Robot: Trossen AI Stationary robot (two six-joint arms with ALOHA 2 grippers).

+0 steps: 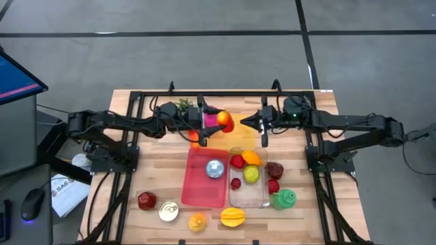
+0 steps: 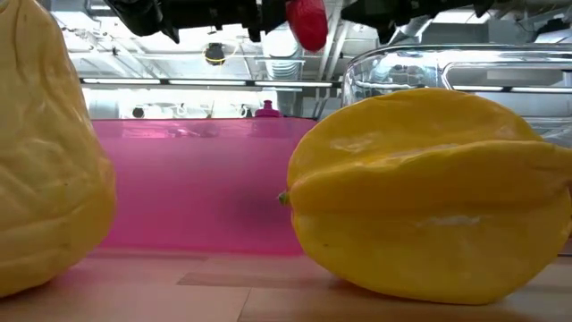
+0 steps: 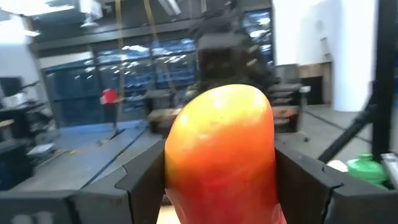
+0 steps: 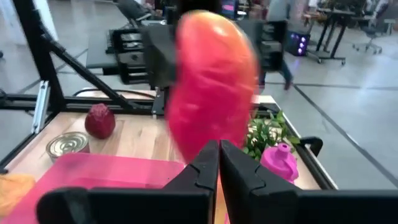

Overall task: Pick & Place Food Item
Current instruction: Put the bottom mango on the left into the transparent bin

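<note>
An orange-red mango (image 1: 225, 122) is in my left gripper (image 1: 215, 122), well above the table's far middle. It fills the left wrist view (image 3: 221, 149) and shows at the top of the low view (image 2: 308, 22). My right gripper (image 1: 245, 122) is shut and empty. It points toward the table's left, with its tips (image 4: 219, 152) just short of the mango (image 4: 211, 87). I cannot tell whether they touch it. My left gripper pinches the mango between its two fingers (image 3: 146, 177), one on each of its sides (image 3: 175, 168). The fingers come about level from the table's left. The mango is lifted clear of the table, and its free end sticks out past the fingertips toward my right gripper.
A pink tray (image 1: 204, 180) holding a silver ball (image 1: 215, 169) lies mid-table. Beside it is a clear container (image 1: 248, 194) with several fruits. A yellow plate (image 1: 244, 139) lies under the mango. A starfruit (image 1: 232, 216), a can (image 1: 168, 211) and other fruits lie near the front edge.
</note>
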